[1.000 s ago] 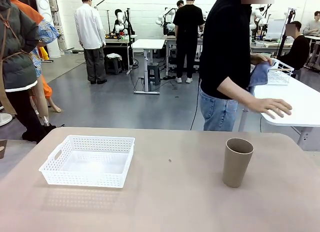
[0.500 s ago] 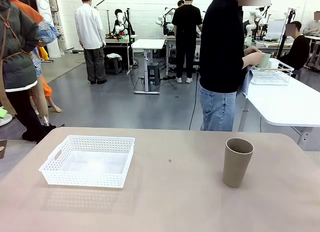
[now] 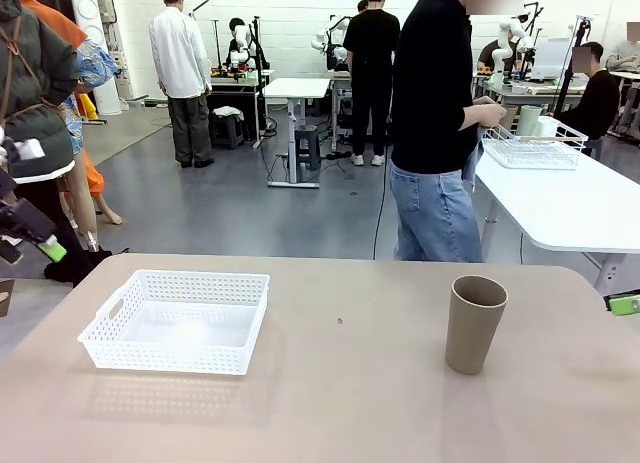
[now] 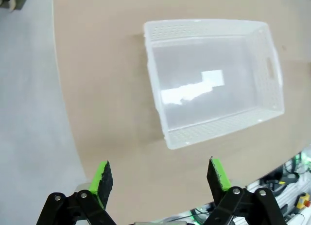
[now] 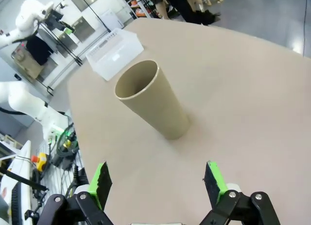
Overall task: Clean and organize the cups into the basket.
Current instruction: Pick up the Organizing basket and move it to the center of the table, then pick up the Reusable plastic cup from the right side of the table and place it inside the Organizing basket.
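One tan-brown cup (image 3: 475, 323) stands upright on the right of the beige table (image 3: 340, 403). The white lattice basket (image 3: 175, 321) sits on the left with nothing in it. In the left wrist view my left gripper (image 4: 160, 172) hangs open above the table's edge, short of the basket (image 4: 214, 79). My right gripper (image 5: 156, 179) is open too, a little way back from the cup (image 5: 150, 98), and the basket (image 5: 114, 52) lies beyond it. In the front view a green fingertip (image 3: 52, 250) shows at the left edge and another fingertip (image 3: 624, 304) at the right edge. A pale mint cup (image 3: 528, 120) stands in a wire rack.
A person in a black top (image 3: 435, 93) stands past the table's far edge, hands at the wire rack (image 3: 530, 153) on a white side table (image 3: 570, 208). Bare tabletop lies between the basket and the cup. Other people stand farther back.
Both grippers have come into the front view at its left and right edges. The person has stepped left and lifted the hands from the side table to the wire rack.
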`<state>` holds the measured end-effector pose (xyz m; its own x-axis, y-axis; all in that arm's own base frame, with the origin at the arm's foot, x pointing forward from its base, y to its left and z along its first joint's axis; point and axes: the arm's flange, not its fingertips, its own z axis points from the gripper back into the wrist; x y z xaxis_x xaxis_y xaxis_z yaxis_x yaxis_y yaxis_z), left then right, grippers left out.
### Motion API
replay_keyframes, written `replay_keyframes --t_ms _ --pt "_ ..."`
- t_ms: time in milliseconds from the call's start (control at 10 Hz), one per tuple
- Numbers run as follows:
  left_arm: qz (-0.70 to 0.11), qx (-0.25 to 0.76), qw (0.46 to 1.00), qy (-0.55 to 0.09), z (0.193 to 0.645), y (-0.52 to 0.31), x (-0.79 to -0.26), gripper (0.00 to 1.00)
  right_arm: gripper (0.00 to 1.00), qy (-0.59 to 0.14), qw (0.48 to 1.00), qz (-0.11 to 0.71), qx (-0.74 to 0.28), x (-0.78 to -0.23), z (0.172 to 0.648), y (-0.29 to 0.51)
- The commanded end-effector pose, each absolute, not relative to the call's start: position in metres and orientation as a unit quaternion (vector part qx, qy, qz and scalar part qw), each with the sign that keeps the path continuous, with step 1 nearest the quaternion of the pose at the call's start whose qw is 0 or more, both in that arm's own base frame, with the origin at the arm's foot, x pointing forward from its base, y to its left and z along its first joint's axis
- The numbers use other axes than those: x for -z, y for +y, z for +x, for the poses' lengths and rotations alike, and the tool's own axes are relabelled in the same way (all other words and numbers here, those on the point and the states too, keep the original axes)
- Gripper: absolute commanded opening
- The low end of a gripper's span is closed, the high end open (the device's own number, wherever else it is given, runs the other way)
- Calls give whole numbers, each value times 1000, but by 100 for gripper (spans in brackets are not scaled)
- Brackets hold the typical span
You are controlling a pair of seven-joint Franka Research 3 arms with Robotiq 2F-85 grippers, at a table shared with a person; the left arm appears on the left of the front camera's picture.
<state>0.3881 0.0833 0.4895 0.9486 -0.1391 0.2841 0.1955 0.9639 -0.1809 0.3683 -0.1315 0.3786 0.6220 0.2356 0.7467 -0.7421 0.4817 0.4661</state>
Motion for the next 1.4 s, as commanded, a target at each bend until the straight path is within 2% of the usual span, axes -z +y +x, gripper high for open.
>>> replay_keyframes --t_ms 0,100,400,800,1200,1300 --pt "-63 63 988 -126 410 77 -475 100 100 -285 808 427 -290 -371 368 -127" --pt "-42 56 989 -132 419 72 -467 100 100 -310 803 408 -304 -379 368 -132" --pt "-51 63 988 -134 433 41 -434 100 100 -310 803 408 -304 -379 368 -132" --pt "-18 72 991 -116 432 19 -391 100 100 -310 803 408 -304 -379 368 -132" --pt "-42 83 989 -114 432 21 -395 100 100 -308 804 407 -304 -377 369 -132" --pt "-42 83 989 -114 432 21 -395 100 100 -316 763 399 -400 -378 373 -122"
